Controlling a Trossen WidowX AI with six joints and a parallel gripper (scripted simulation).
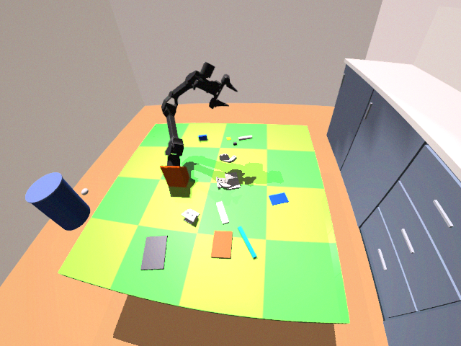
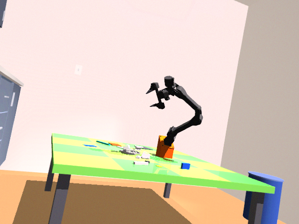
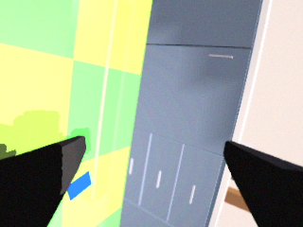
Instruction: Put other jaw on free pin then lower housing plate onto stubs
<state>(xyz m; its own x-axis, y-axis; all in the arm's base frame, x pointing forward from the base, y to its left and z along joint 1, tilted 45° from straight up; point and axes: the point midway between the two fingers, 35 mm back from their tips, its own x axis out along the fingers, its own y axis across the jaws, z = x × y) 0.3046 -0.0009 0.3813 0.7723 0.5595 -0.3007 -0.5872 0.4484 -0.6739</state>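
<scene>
My gripper [image 1: 232, 98] [image 2: 148, 99] [image 3: 155, 145] is open and empty, high above the table. A pale grey and white assembly [image 1: 223, 182] [image 2: 130, 151] lies mid-table, partly in the arm's shadow; its jaw, pins and teeth are too small to tell apart. A separate white and grey piece with a curved end [image 1: 231, 159] [image 2: 145, 155], possibly the loose jaw, lies behind it in the top view. A small white piece with dark dots [image 1: 190, 213] [image 2: 138, 147], possibly the housing plate, sits tilted nearer the front left. None of these pieces shows in the wrist view.
A white bar [image 1: 222, 213], orange plate [image 1: 222, 244], cyan stick [image 1: 247, 242], dark grey plate [image 1: 154, 252] and blue plate [image 1: 279, 198] [image 3: 80, 185] lie around. A blue block [image 1: 202, 138] [image 2: 185, 165] and white rod [image 1: 245, 138] [image 2: 140, 163] are at the back. Drawers [image 3: 166, 189] stand beside the table.
</scene>
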